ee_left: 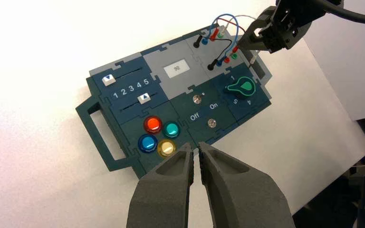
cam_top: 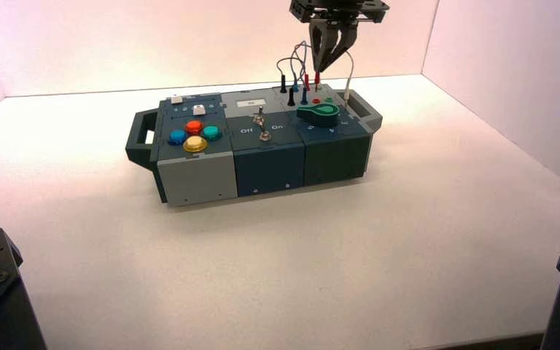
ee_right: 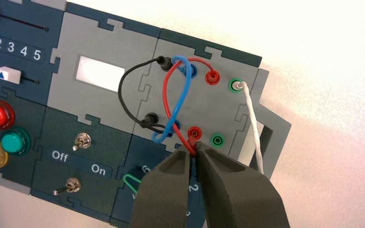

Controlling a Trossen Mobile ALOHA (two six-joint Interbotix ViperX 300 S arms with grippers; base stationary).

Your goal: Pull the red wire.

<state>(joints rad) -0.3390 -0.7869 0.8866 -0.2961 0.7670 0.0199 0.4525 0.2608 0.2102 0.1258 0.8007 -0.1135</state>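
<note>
The right gripper [ee_right: 194,151] hung over the far right corner of the box [cam_top: 262,157], its jaws closed to a narrow slit on the near plug of the red wire [ee_right: 168,102]. That plug appeared lifted just clear of its red socket [ee_right: 194,131], while the wire's other end sat in the far red socket [ee_right: 212,76]. The lead arched between them, crossing the blue wire [ee_right: 183,95] and lying close to the black wire [ee_right: 123,95]. The left gripper [ee_left: 196,164] hovered well in front of the box's near edge, jaws almost together and empty.

The risk, as I judged it, lay in the tangle: a slanted pull could drag the blue loop along or tug its plugs loose. The grip looked slight, right at the jaw tips, so the plug might slip out. A hard pull against the seated far plug could also shift the box on the worktop [cam_top: 408,240]
</note>
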